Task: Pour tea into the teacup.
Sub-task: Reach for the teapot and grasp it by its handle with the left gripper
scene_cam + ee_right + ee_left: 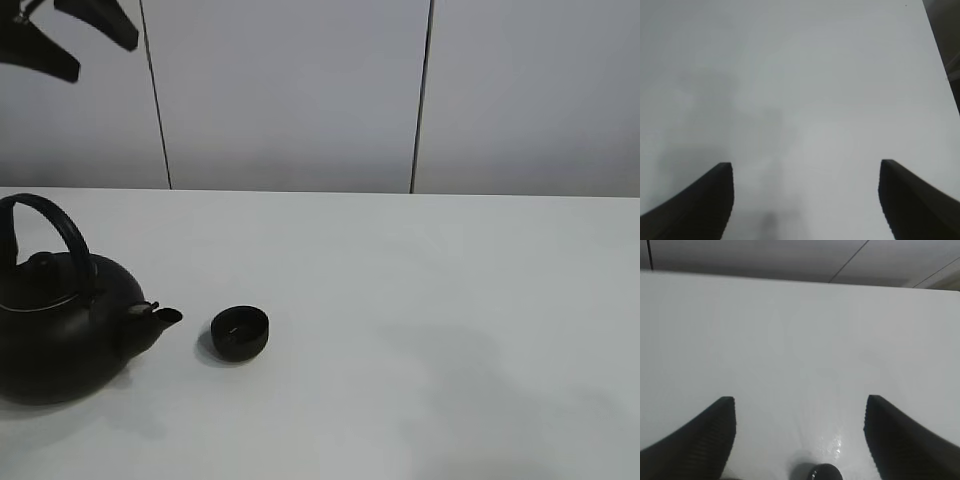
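The teacup, small, round and black, stands on the white table just right of the teapot's spout. The large black teapot with its arched handle stands upright at the left. No stream of tea shows at the spout. My left gripper hangs high at the top left, well above the teapot, open and empty. A small dark round thing shows at the edge of the left wrist view; I cannot tell what it is. My right gripper is open over bare table and does not show in the exterior view.
A pale panelled wall with two dark seams stands behind the table's far edge. A dark strip runs along one side of the right wrist view.
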`<action>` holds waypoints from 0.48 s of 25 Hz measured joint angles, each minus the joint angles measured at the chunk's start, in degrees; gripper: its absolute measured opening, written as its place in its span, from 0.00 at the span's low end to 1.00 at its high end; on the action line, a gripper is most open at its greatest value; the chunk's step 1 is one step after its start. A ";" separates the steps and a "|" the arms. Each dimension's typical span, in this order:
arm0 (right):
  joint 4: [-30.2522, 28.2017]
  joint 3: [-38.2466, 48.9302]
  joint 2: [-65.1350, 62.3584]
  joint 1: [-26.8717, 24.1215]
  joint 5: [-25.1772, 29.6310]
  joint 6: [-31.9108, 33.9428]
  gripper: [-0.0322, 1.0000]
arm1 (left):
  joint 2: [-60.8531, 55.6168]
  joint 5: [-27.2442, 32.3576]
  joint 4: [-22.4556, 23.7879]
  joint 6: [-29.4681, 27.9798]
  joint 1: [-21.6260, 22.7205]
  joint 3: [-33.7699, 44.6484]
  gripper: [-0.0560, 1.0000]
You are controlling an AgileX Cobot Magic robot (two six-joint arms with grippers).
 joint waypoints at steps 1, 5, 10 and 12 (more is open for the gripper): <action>0.00 0.00 0.00 0.00 0.00 0.00 0.57 | -1.82 -0.89 0.00 3.15 0.00 0.00 0.56; 0.00 0.00 0.00 0.00 0.00 0.00 0.57 | -10.68 -4.02 -0.01 14.24 0.00 0.00 0.62; 0.00 0.00 0.00 0.00 0.00 0.00 0.57 | -22.11 -6.04 0.17 18.99 0.00 0.00 0.63; 0.00 0.00 0.00 0.00 0.00 0.00 0.57 | -26.11 -6.58 0.90 18.90 0.00 -0.06 0.63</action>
